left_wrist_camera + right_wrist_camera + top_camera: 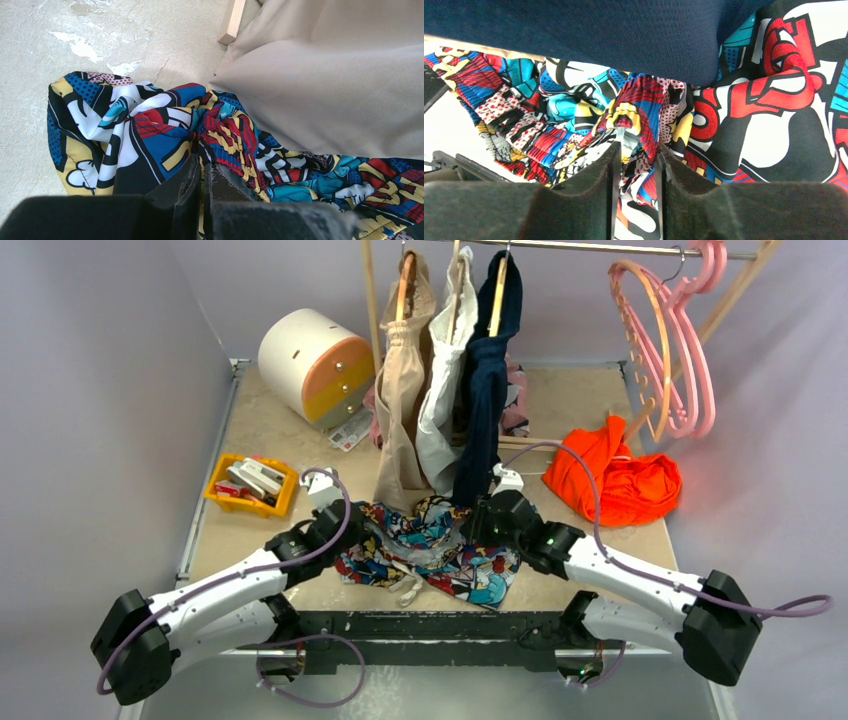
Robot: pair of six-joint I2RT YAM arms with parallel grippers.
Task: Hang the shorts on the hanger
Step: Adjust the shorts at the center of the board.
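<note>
The comic-print shorts (440, 550) lie bunched on the table's near edge between both arms, white drawstring hanging at the front. My left gripper (345, 525) is shut on the gathered waistband of the shorts (150, 130), pinched between its fingertips (204, 167). My right gripper (480, 525) is at the shorts' right side. Its jaws stand apart (636, 150), and a fold of the shorts (774, 90) runs loosely through the gap. The peach-orange hanger (628, 320) hangs from the rail at the back right, far from both grippers.
Beige (400, 390), white (440, 370) and navy (485, 380) garments hang on wooden hangers just behind the shorts; the beige one (325, 90) and the navy one (599, 30) brush the wrists. Orange garment (615, 480), pink hangers (700, 350), yellow bin (250, 483), round drawer unit (313, 362).
</note>
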